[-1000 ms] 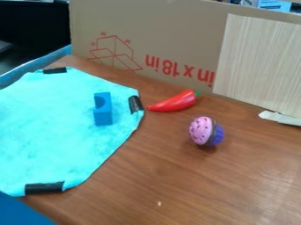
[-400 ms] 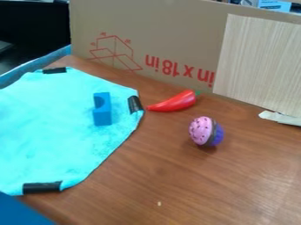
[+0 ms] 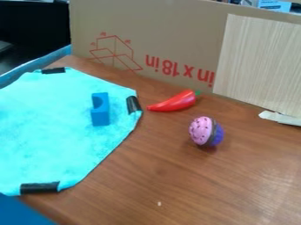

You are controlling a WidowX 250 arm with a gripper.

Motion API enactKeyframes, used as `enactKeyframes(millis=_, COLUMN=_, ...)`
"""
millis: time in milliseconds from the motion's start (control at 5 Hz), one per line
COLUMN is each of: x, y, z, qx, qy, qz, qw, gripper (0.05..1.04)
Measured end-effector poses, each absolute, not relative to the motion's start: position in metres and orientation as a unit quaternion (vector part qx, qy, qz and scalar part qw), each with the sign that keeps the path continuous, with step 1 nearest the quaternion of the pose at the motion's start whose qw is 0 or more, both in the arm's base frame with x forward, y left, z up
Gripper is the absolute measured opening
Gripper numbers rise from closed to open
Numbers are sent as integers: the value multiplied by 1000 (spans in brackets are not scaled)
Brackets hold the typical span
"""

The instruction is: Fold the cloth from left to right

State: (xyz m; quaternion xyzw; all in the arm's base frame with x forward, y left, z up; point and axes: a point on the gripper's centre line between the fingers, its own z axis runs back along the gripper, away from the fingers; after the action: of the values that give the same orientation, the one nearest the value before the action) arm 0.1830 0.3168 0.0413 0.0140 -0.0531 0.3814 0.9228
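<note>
A turquoise cloth (image 3: 53, 136) with black strips (image 3: 40, 187) along its edge lies spread on the left of the wooden worktop (image 3: 206, 184), a notched blue block (image 3: 100, 115) atop it. Beyond, a red pepper (image 3: 175, 103) and toy cupcake (image 3: 201, 131) sit before cardboard (image 3: 176, 26) bearing upside-down red printing; the pincer's state cannot be told.

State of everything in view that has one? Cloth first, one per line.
Turquoise cloth: spread open, no fold in the part in view.
Black tape strips: on the cloth's edges.
Blue block: resting on the cloth.
Red toy chili pepper: lying on the table, tip toward the cloth.
Toy cupcake: tipped on its side, on the table.
Cardboard panel: upright behind the pepper.
</note>
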Motion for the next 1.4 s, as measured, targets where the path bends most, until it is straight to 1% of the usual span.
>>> enactKeyframes(millis=200, x=192, y=308, z=52, qx=-25, qy=-58, qz=388, qw=920, gripper=51)
enactKeyframes(millis=400, x=210, y=295, z=82, qx=-42, qy=-96, qz=390, qw=915, gripper=51)
enactKeyframes(millis=600, x=228, y=269, z=100, qx=-56, qy=-121, qz=381, qw=915, gripper=51)
enactKeyframes(millis=800, x=245, y=238, z=111, qx=-39, qy=-146, qz=371, qw=916, gripper=51)
enactKeyframes(millis=1000, x=261, y=205, z=101, qx=-28, qy=-129, qz=366, qw=921, gripper=51)
enactKeyframes(millis=1200, x=283, y=175, z=102, qx=-21, qy=-110, qz=362, qw=925, gripper=51)
enactKeyframes(millis=1400, x=307, y=161, z=96, qx=-24, qy=-76, qz=385, qw=919, gripper=51)
